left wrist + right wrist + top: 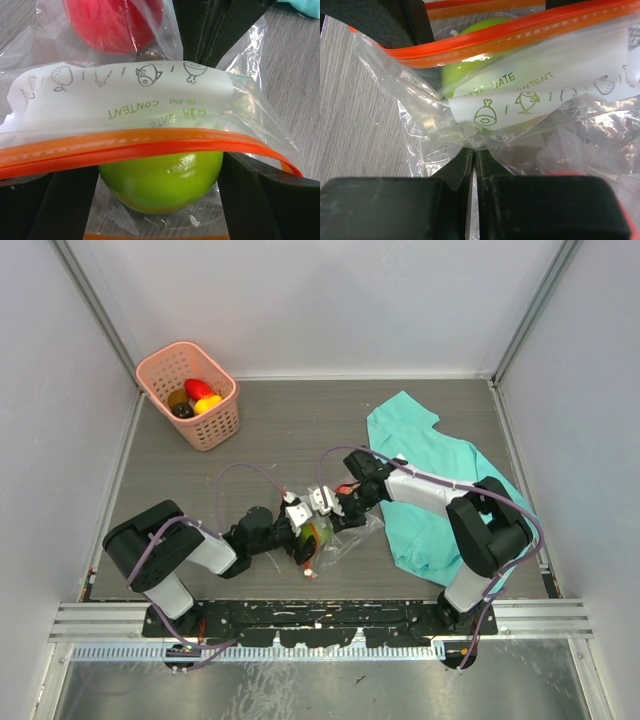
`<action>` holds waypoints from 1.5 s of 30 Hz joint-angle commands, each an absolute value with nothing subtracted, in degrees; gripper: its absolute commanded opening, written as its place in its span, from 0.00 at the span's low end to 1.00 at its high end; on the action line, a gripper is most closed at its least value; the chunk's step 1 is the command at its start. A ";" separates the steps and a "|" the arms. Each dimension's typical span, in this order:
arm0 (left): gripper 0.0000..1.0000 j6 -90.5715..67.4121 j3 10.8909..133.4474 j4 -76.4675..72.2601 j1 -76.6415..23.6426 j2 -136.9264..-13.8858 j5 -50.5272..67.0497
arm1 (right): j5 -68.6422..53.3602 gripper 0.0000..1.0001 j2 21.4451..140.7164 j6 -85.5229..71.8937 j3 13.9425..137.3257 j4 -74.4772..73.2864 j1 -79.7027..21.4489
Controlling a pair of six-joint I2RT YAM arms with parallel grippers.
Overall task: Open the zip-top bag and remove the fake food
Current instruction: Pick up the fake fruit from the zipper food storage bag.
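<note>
— The zip-top bag (348,536): where does it lie?
— On the grey surface (300,430), near the front, between both arms, just left of the teal cloth (430,480).
— The right gripper (473,165)?
— Pinched tight on a fold of clear plastic by the white label (530,100).
— The left gripper (308,536)?
— Spread wide, with the orange zip strip (125,142) lying across it. A green fruit (160,180), bagged, sits between its fingers (260,200).
— Other fake food?
— A red fruit (115,25), also bagged.
</note>
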State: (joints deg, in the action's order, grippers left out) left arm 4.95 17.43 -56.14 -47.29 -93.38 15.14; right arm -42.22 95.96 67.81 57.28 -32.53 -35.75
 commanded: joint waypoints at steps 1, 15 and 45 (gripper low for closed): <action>0.85 3.13 19.81 -60.62 -47.84 -94.10 11.81 | -44.05 0.09 96.25 67.23 60.01 -32.78 -36.89; 0.39 -4.07 16.09 -53.48 -47.83 -84.07 14.65 | -41.22 0.07 93.53 68.56 59.27 -32.78 -34.54; 0.27 -32.57 23.20 -6.16 -41.41 -49.81 15.94 | -43.59 0.50 89.14 71.53 57.29 -34.41 -32.87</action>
State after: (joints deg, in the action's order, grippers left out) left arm -28.27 19.29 -8.10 -43.20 -51.22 14.22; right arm -40.86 93.43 70.46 57.49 -34.15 -33.15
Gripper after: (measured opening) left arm 0.725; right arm 0.450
